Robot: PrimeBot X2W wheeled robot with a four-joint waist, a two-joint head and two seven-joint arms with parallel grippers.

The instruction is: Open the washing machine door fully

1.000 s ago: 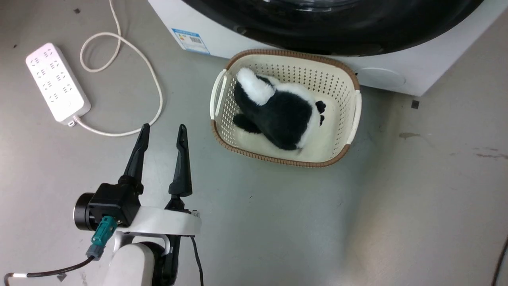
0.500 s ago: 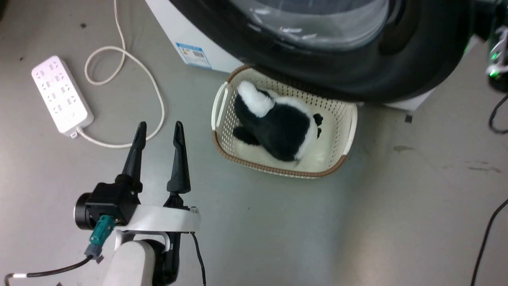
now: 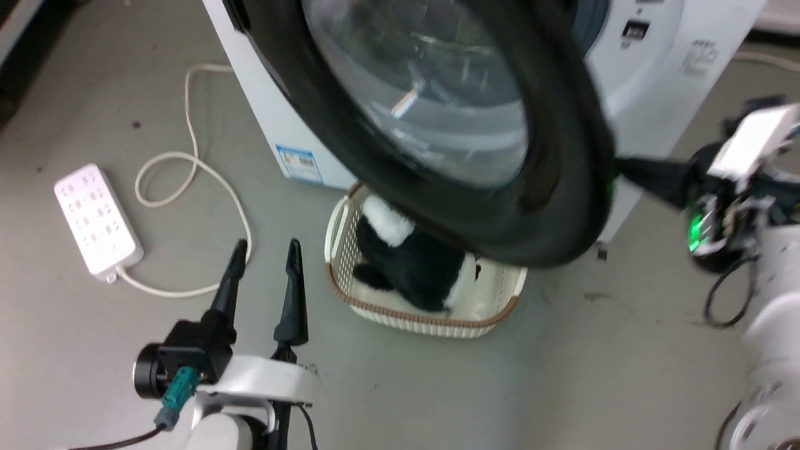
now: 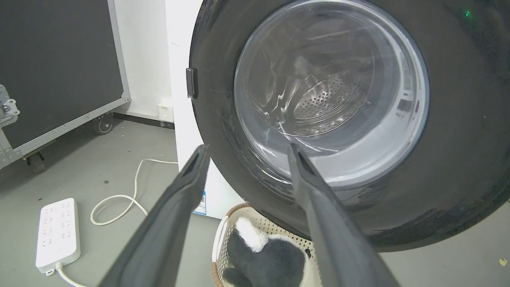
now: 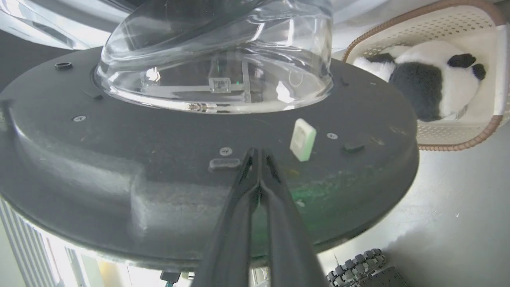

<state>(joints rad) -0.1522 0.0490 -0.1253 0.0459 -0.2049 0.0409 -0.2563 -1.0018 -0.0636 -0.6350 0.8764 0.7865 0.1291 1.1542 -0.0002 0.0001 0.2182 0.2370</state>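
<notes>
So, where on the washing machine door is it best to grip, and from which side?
On the washing machine door, take the black rim at its free edge, opposite the hinge, coming from the robot's right, behind it. It stands ajar, so that edge is exposed; the bulging glass bowl offers no hold. The right gripper rests there, shut.
</notes>
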